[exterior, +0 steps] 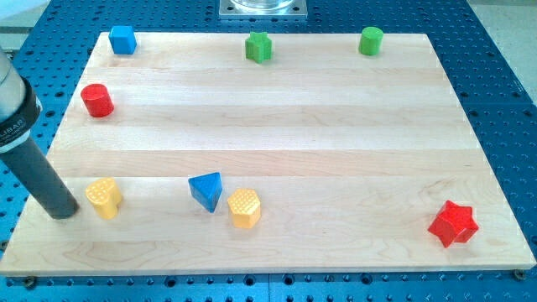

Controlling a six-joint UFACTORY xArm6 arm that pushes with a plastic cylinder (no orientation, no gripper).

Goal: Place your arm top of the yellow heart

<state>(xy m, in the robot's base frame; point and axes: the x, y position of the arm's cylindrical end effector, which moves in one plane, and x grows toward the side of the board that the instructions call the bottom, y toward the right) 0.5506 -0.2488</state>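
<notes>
While the rod leans in from the view's left edge, my tip (64,212) rests on the wooden board (277,126) just left of the yellow heart (104,198), close beside it; whether they touch cannot be told. It has no jaws and holds nothing. Right of the heart along the near side lie a blue triangle (206,191) and a yellow hexagon (244,207), with a red star (453,223) near right. A red cylinder (97,100) stands far left, then a blue cube (122,39), green star (259,47) and green cylinder (371,40) along the far edge.
</notes>
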